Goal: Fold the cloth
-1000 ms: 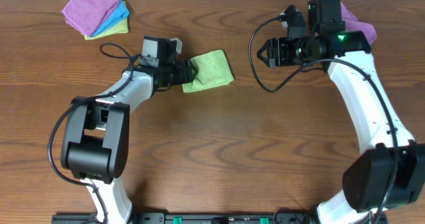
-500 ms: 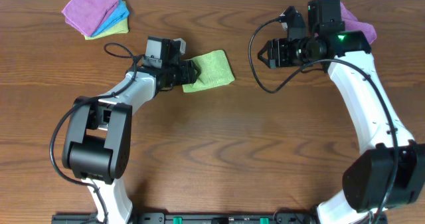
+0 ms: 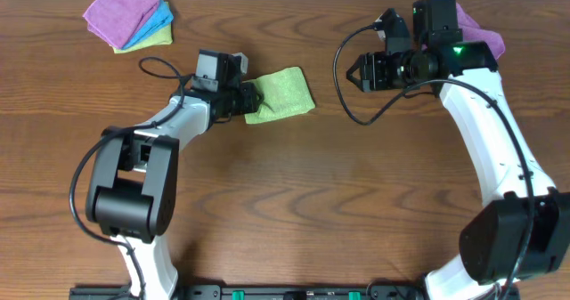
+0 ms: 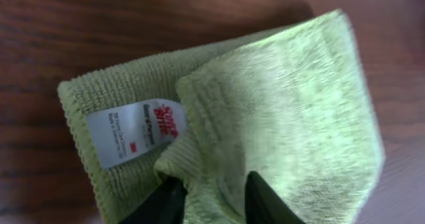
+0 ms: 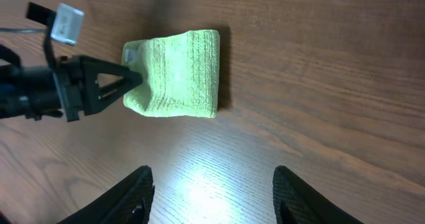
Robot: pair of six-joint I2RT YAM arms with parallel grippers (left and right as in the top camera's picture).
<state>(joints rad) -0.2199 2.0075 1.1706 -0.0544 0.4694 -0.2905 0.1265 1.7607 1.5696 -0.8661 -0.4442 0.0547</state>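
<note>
In the overhead view a stack of folded cloths, purple on top of blue and yellow-green, lies in the upper left of the frame on the wooden desk. To its right the left arm reaches from the lower left up toward the centre, and the left pincer sits at the left edge of the cloth. The cloth is lime-green and lies folded on the desk a little left of top centre. In the left wrist view its upper layer is doubled over the lower one, with a white tag showing on the lower layer at the left. Two dark fingers at the bottom edge stand close together with a raised fold of the cloth between them, not yet pinched. Further right in the overhead view, well apart from the cloth, the right pincer hangs above bare wood, pointing left toward the cloth. In the right wrist view its fingers are spread wide with nothing between them. Behind the right arm, in the upper right corner, part of a purple cloth shows.
</note>
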